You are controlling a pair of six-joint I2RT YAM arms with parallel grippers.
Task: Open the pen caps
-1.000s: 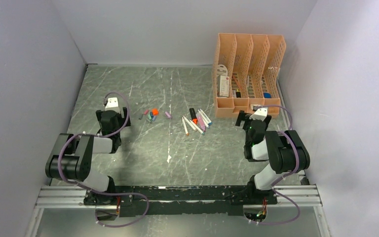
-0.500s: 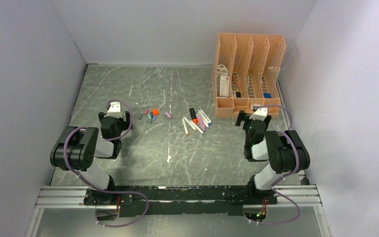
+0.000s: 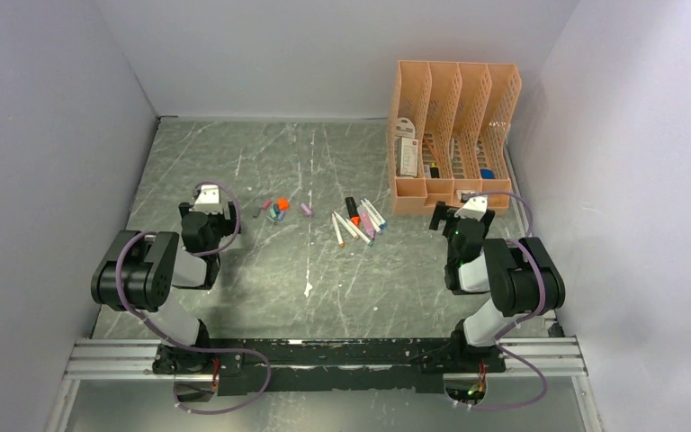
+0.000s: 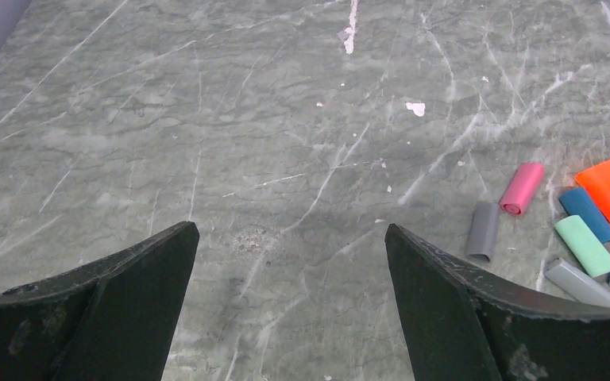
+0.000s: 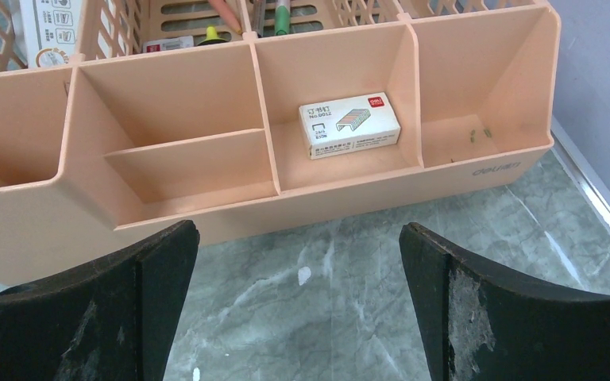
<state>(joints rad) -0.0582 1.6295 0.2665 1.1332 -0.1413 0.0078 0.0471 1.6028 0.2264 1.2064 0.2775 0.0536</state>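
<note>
The left tool [image 4: 287, 238] and right tool [image 5: 298, 234] are wide open, empty. The little coloured plastic pen caps [image 4: 586, 246] look light, hard and slippery; pinch one across its middle.

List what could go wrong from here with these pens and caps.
1. The loose caps lie bunched and touching beside the open left pincer; a careless sweep may scatter them.
2. The pens overlap in a pile, so gripping one may drag its neighbours.
3. The open right pincer sits close to the organizer; swinging toward the pens might clip it.
</note>
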